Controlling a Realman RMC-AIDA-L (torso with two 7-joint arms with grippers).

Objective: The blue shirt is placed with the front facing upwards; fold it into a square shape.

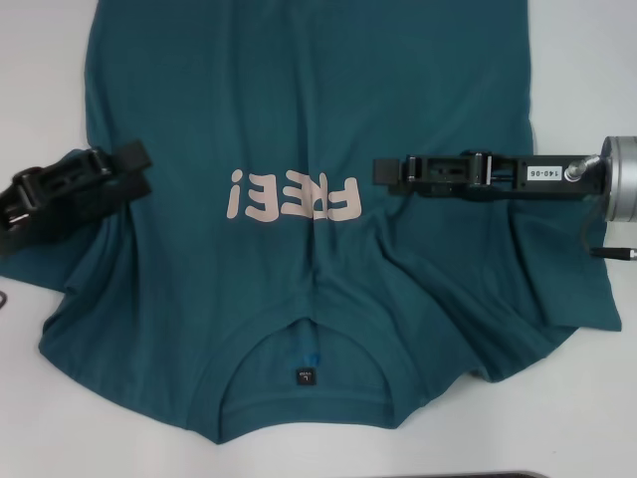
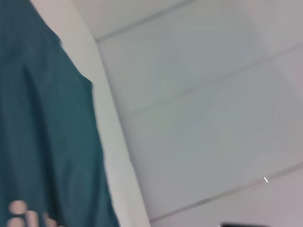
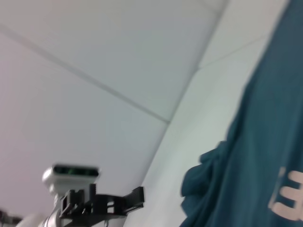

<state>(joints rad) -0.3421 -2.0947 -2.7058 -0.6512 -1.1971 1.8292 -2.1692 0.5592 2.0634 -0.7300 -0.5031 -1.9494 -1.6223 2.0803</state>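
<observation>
While spread front-up on the white table [image 1: 587,60], fills most of the head view: blue shirt [image 1: 299,110], dark teal, short-sleeved, lying under and between both sets of jaws. Carries pale pink "FREE!" lettering [image 1: 292,196] across the chest, between the left jaws and the right jaws, just off the right jaws' tip and reading upside down from the robot's side. Ends nearer the robot than either set of jaws in a ribbed round collar [image 1: 304,413], with a small dark neck label [image 1: 306,376] just inside it. Lies smooth beyond the jaws. Creases and bunches on the robot's side of the right jaws, where the sleeve [image 1: 518,329] sits rumpled with its hem partly turned. Spreads flatter on the robot's side of the left jaws, at the other sleeve [image 1: 60,259].

Left jaws: on the left arm [image 1: 60,189], over the shirt's side edge near the sleeve, pointing inward toward the lettering. Apart or together: apart.

Right jaws: on the right arm [image 1: 557,171], reaching in level over the chest. Apart or together: apart.

Left wrist view: teal cloth [image 2: 42,132] beside the table edge [image 2: 118,156]. Right wrist view: folds of cloth [image 3: 251,156], with the left arm [image 3: 94,203] farther off.
</observation>
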